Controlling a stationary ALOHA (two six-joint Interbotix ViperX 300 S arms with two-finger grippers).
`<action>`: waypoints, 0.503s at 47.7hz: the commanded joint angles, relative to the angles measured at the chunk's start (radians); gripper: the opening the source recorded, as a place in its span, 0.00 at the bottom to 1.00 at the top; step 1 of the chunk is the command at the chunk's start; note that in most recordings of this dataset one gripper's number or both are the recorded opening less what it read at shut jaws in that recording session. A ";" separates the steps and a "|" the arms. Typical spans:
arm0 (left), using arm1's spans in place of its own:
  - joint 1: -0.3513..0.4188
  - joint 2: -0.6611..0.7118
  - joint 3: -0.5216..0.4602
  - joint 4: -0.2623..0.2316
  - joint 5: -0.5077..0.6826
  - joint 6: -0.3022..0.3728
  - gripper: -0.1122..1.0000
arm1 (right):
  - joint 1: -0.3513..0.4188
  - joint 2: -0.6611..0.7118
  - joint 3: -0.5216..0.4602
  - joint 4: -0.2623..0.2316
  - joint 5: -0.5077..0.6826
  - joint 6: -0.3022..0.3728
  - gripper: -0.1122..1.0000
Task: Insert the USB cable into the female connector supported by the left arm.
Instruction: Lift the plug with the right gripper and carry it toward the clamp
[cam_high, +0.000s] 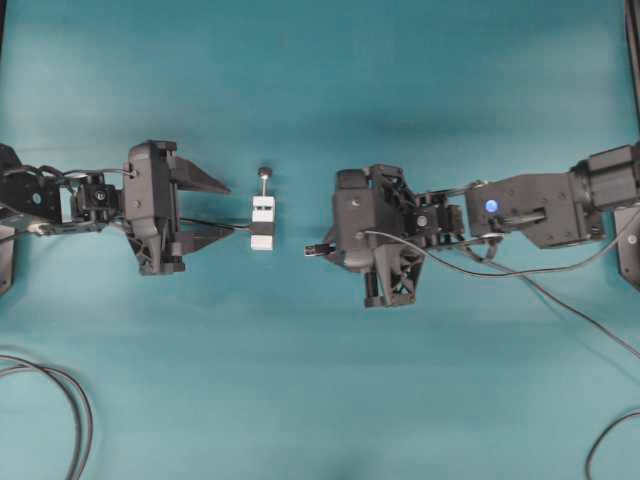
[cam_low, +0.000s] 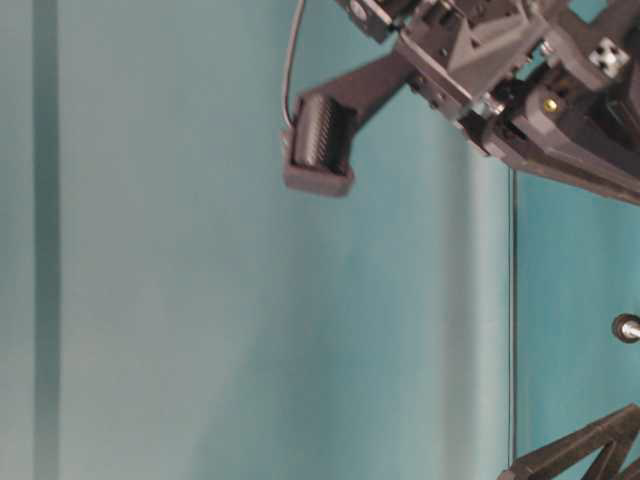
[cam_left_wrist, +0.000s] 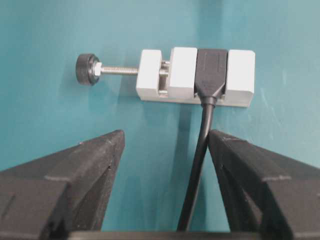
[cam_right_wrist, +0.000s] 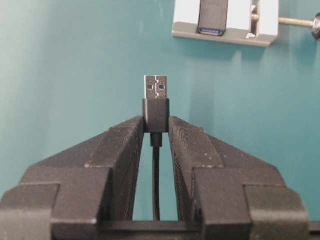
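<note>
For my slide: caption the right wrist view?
Right gripper holds the USB cable, plug aimed toward the female connector.

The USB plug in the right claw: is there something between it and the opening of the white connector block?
Nothing visible. Only bare teal table lies between the USB plug and the female connector, whose port faces the plug but sits off to its side.

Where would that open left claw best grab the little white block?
Probably across the white block's short ends, coming straight along its cable. The left end effector is open and faces it; the screw knob sticks out sideways, best avoided.
</note>
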 joint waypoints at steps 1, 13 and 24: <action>0.003 -0.003 -0.014 0.002 -0.021 -0.009 0.80 | -0.002 -0.002 -0.046 0.002 0.020 0.006 0.30; 0.003 0.011 -0.018 0.002 -0.037 -0.009 0.80 | -0.002 0.021 -0.091 0.000 0.057 0.009 0.30; 0.003 0.026 -0.037 0.003 -0.043 -0.009 0.80 | -0.003 0.025 -0.121 -0.002 0.107 0.009 0.30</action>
